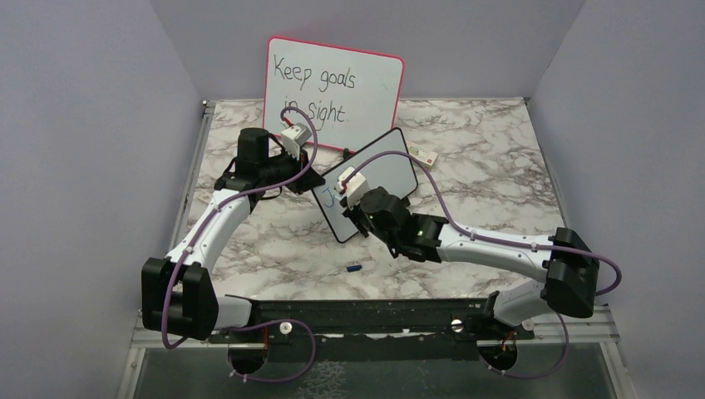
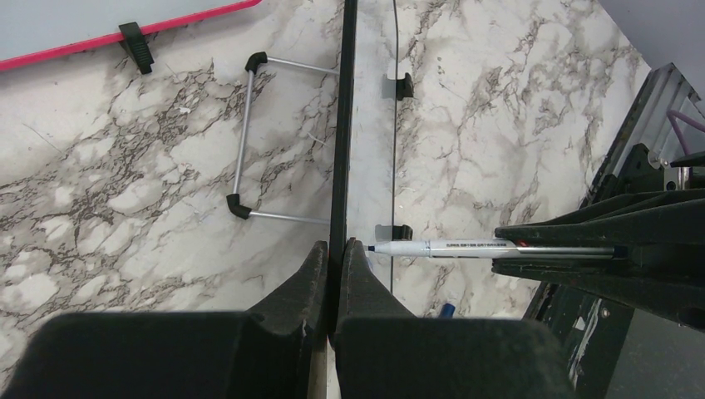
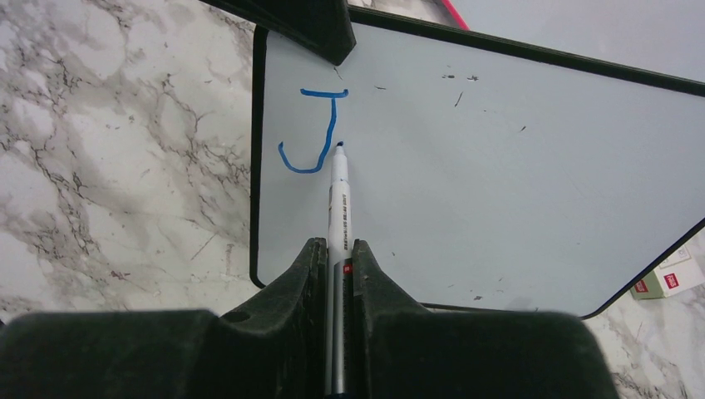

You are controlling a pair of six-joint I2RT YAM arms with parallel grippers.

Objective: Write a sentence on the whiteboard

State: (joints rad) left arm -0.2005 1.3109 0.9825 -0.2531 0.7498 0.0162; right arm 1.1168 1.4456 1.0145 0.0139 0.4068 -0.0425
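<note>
1. The board (image 3: 499, 183) stands tilted near the middle of the table (image 1: 499, 199), in front of the pink board (image 1: 332, 83), with its white face turned to the right arm.
2. The left gripper (image 2: 337, 249) is clamped on the board's black frame at one edge, fingers pressed together on either side of it.
3. The right gripper (image 3: 339, 249) is closed on the marker (image 3: 339, 191), whose barrel runs out along the fingers. Its tip sits at the face just beside a blue J (image 3: 331, 133), the only letter there.
4. The board looks thin, light and stiff, with a slick face. It probably slides or tips under pen pressure unless braced.
5. The frame edge is the place to hold it: rigid, clear of the writing area, and no smearing of wet ink.
6. The marker is slim and smooth, so it may twist or slip back in the fingers; light pressure seems wise.
7. A blue cap (image 1: 352, 268) lies on the table near the arms.
</note>
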